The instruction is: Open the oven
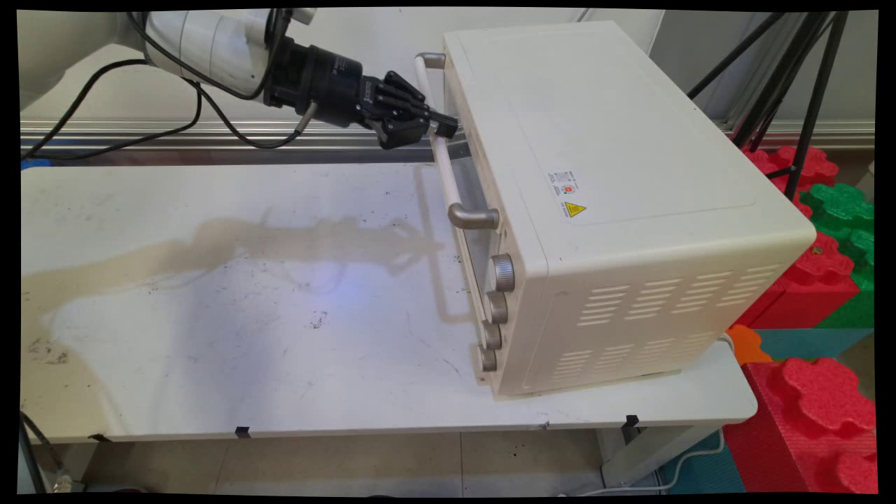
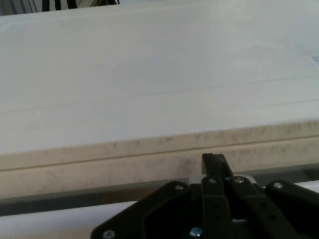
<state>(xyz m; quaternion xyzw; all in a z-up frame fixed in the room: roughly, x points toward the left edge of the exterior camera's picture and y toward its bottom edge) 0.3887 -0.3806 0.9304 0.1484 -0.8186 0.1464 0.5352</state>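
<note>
Fingers of my gripper [image 1: 442, 127] were closed on the toaster oven [image 1: 616, 196] door handle [image 1: 441, 150] near its middle; a steady, square pull seemed wisest.

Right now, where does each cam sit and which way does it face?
Main view: fixed above the white table's near side, looking down across it to the wall; shows the arm's black two-finger gripper at the cream toaster oven's white bar handle.
Hand view: on the hand, looking along the gripper at the oven's top.
Shared: gripper and oven.
</note>
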